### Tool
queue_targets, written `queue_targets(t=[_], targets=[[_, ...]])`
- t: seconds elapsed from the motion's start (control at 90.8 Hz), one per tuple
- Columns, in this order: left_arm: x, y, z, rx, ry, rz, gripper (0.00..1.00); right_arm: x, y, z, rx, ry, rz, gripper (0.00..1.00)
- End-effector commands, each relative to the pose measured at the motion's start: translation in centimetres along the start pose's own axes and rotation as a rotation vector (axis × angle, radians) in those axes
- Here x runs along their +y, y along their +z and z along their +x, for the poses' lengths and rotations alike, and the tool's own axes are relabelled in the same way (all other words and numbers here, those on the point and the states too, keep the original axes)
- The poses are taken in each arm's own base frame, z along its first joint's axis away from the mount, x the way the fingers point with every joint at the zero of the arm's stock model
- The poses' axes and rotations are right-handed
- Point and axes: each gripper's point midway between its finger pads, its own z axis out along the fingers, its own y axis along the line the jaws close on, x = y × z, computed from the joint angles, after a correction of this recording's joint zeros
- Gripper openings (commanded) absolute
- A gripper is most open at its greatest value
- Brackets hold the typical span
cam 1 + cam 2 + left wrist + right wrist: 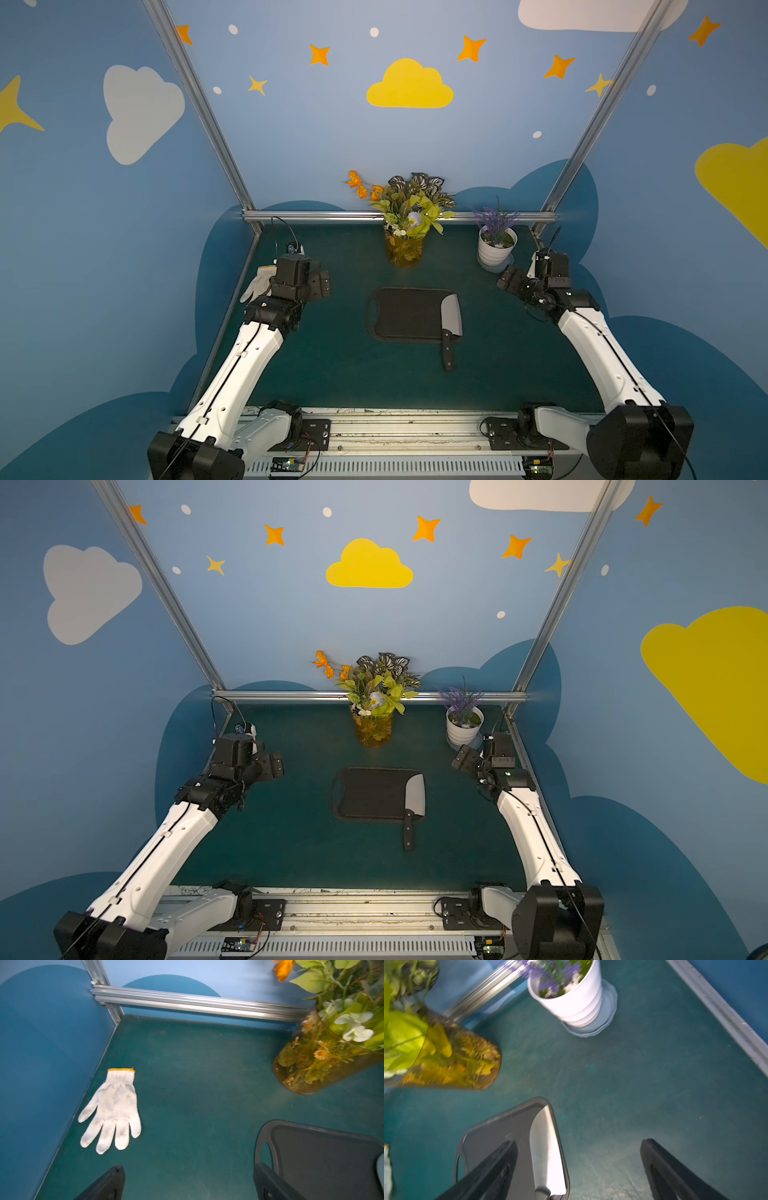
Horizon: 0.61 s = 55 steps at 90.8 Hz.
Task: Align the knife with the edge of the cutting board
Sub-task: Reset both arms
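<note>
The knife (pixel 451 318) lies along the cutting board's (pixel 403 313) right short edge (handle overhanging the near side), so the task looks done. The left gripper (pixel 188 1166) and right gripper (pixel 578 1141) both hang spread and empty, well clear.

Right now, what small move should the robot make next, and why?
Probably just rest the right claw away: the knife already lies along the short edge of the cutting board, blade parallel to the rim, handle overhanging, and the claw is open, holding nothing.
</note>
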Motion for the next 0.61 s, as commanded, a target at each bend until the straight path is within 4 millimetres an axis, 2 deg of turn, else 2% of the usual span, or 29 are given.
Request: queue_targets(t=[0.0,0.132,0.341,0.451,0.595], targets=[[1.7,0.4,-1.0,-0.070,-0.012,-0.075,1.00,-0.8,0.3,-2.1,-0.053,0.005,0.045,0.98],[2.4,1.7,-0.4,-0.095,-0.029,-0.101,1.00,-2.8,1.6,-2.7,-0.074,0.008,0.132,0.98],[3.1,3.6,0.5,-0.222,0.007,-0.140,1.00,-3.7,3.6,-2.5,-0.113,-0.077,0.146,0.98],[3.7,4.3,1.2,-0.294,0.037,-0.176,1.00,-4.9,4.4,-2.5,-0.156,-0.089,0.197,0.98],[4.3,5.7,2.4,-0.285,0.072,-0.213,1.00,-6.6,4.9,-2.0,-0.187,-0.085,0.264,0.98]])
